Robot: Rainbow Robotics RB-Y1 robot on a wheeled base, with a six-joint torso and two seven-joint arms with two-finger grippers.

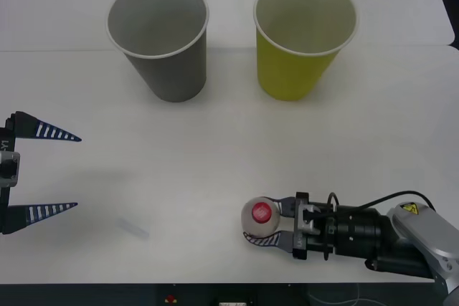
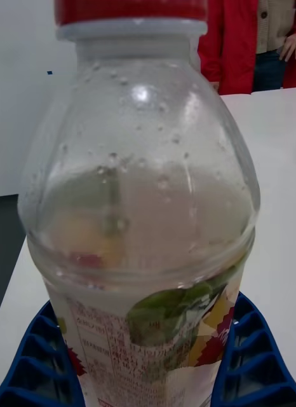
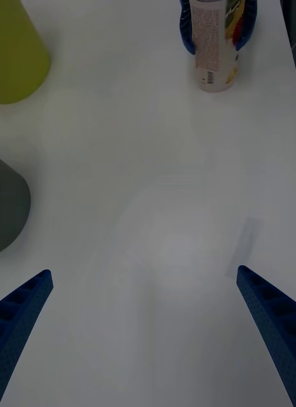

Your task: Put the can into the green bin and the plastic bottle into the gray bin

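Plastic bottle [image 1: 260, 214] stands upright near the table's front edge, clamped between the right gripper's [image 1: 271, 224] fingers; the gray bin [image 1: 159, 37] still awaits it. Left gripper [image 1: 61, 171] waits, fingers spread.

Even, soft light falls on my white table [image 1: 229, 177] from overhead, so the gray bin [image 1: 161, 37] and the green bin [image 1: 301, 34] throw only faint shadows toward me, and my left gripper [image 1: 61, 173] leaves a pale smudge of shade beside it. At my right wrist the plastic bottle [image 2: 145, 210] sits so close that it is soft and hazy, with a small bright glint high on its shoulder. My left wrist view dims toward its corners.
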